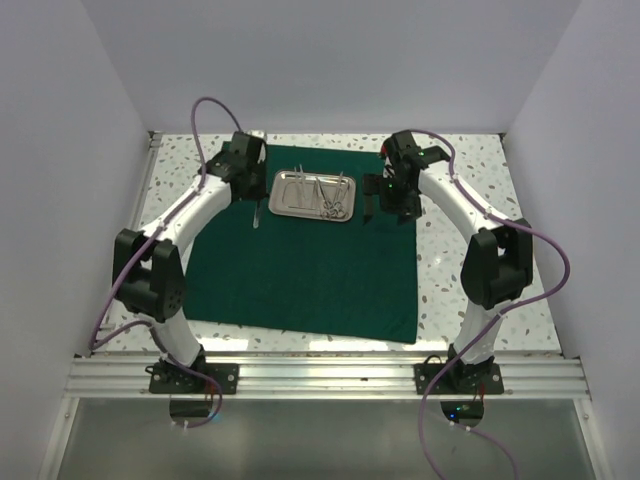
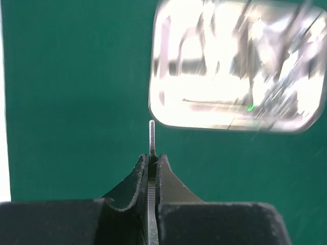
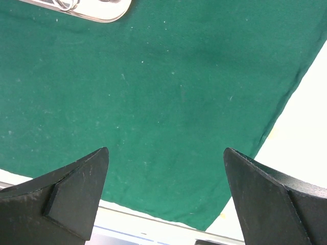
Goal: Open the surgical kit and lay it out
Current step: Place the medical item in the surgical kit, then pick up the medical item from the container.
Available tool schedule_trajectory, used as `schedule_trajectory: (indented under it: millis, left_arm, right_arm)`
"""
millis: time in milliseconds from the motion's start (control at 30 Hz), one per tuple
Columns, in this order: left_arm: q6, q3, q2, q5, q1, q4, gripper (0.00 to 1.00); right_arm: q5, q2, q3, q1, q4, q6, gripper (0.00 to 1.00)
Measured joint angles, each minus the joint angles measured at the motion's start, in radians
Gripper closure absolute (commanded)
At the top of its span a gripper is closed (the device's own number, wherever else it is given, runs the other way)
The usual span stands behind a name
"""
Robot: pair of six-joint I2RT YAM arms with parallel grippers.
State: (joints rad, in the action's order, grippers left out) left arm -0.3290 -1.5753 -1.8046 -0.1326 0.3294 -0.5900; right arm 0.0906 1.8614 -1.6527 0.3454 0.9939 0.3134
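Left wrist view shows the left gripper [image 2: 152,161] clamped on a thin steel instrument [image 2: 152,133] above the cloth [image 2: 76,102] beside the tray [image 2: 161,109], right gripper [image 3: 166,153] spread wide; light, stiff and slippery, it likely wants a mid-shaft hold.

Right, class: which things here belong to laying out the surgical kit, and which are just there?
Belong to the job: green cloth; steel tray; instruments in the tray; thin silver instrument held in the left gripper.
Just there: speckled table; purple cables; metal rail.
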Motion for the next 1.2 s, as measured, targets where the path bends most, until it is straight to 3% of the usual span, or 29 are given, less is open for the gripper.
schedule_trajectory:
  millis: [233, 467, 533, 567, 667, 767, 900, 1200]
  left_arm:
    - [-0.031, 0.423, 0.127, 0.027, 0.006, 0.009, 1.00]
    - [-0.077, 0.589, 0.197, 0.045, 0.026, 0.045, 0.97]
    - [-0.082, 0.602, 0.200, 0.051, 0.027, 0.055, 0.71]
    - [-0.085, 0.605, 0.200, 0.052, 0.027, 0.054, 0.44]
    - [-0.095, 0.594, 0.202, 0.055, 0.027, 0.044, 0.27]
    - [-0.097, 0.521, 0.200, 0.047, 0.027, 0.014, 0.27]
    - [-0.093, 0.288, 0.131, 0.032, 0.027, -0.010, 0.32]
    - [-0.071, -0.336, -0.322, 0.002, 0.027, -0.025, 0.46]
  right_arm:
    - [0.005, -0.032, 0.058, 0.000, -0.022, 0.000, 0.02]
    - [0.005, -0.085, 0.124, 0.000, -0.023, 0.000, 0.02]
    - [0.005, -0.093, 0.126, 0.000, -0.025, 0.000, 0.01]
    - [0.005, -0.098, 0.126, 0.000, -0.025, 0.000, 0.02]
    - [0.002, -0.115, 0.128, 0.000, -0.026, 0.000, 0.01]
    - [-0.005, -0.132, 0.132, 0.000, -0.027, -0.001, 0.02]
    - [-0.023, -0.148, 0.146, 0.000, -0.030, -0.002, 0.02]
    - [-0.054, -0.196, 0.198, 0.000, -0.030, -0.004, 0.02]
